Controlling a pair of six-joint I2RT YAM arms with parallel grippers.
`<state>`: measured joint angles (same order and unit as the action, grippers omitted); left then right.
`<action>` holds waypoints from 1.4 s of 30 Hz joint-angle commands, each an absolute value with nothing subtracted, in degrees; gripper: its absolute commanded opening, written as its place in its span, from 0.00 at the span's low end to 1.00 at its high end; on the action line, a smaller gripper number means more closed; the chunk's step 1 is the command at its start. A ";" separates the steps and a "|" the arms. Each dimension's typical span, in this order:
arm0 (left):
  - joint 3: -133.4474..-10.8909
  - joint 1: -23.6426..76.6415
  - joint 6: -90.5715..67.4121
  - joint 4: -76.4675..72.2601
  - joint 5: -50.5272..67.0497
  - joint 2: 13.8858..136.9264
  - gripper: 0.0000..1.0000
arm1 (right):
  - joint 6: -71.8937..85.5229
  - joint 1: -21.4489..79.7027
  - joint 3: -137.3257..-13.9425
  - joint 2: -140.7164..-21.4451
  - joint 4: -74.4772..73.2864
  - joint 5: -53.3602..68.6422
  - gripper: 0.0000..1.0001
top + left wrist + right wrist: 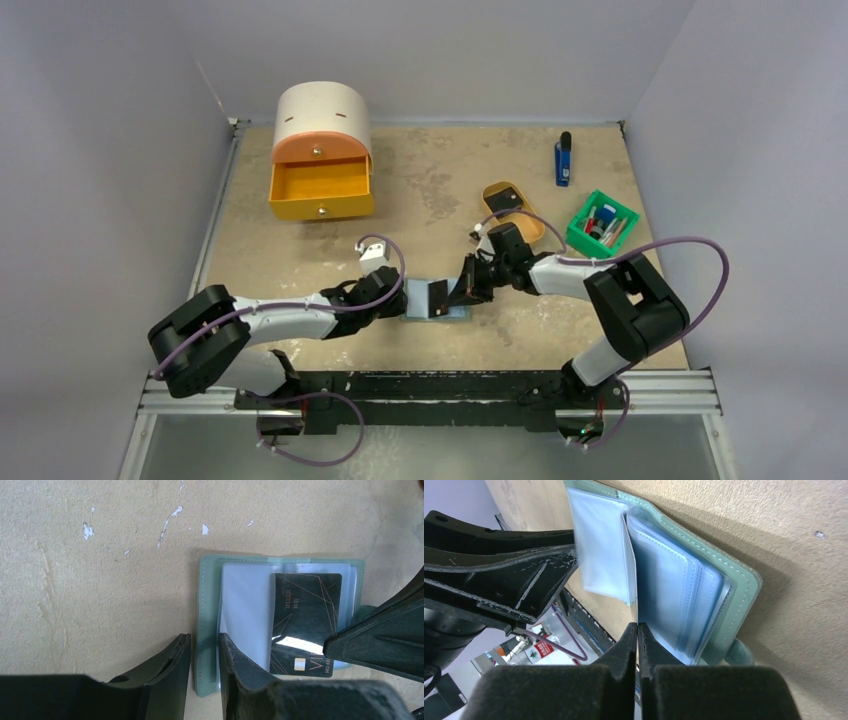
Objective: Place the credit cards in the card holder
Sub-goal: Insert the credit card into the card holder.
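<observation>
The grey-green card holder [206,605] lies open on the table, its pale blue-grey pockets [245,605] facing up; it also shows in the top view [416,298]. My left gripper [204,639] grips its left cover edge, one finger outside it and one on the pockets. My right gripper [637,627] is shut on a black credit card [306,615], held over the right-hand pockets with its far edge near the fold. In the right wrist view the card is edge-on between the fingers. A second black card [503,200] lies in the tan oval tray [528,228].
A green bin [600,224] with small items stands at the right. A blue-and-black stick [563,160] lies at the back right. A drawer unit [320,150] with its yellow drawer open stands at the back left.
</observation>
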<state>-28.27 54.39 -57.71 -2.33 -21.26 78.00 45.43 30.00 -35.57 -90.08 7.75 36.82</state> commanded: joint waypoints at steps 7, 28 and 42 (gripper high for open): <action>-26.77 54.21 -58.39 -4.00 -21.36 78.90 0.25 | 48.28 32.14 -37.26 -92.55 11.94 36.92 0.00; -25.39 54.27 -57.77 -1.97 -23.15 78.27 0.20 | 54.31 33.49 -35.35 -94.52 19.25 32.69 0.00; -26.55 54.14 -58.08 11.21 -30.48 65.77 0.24 | 49.88 34.01 -37.20 -97.65 14.63 32.22 0.00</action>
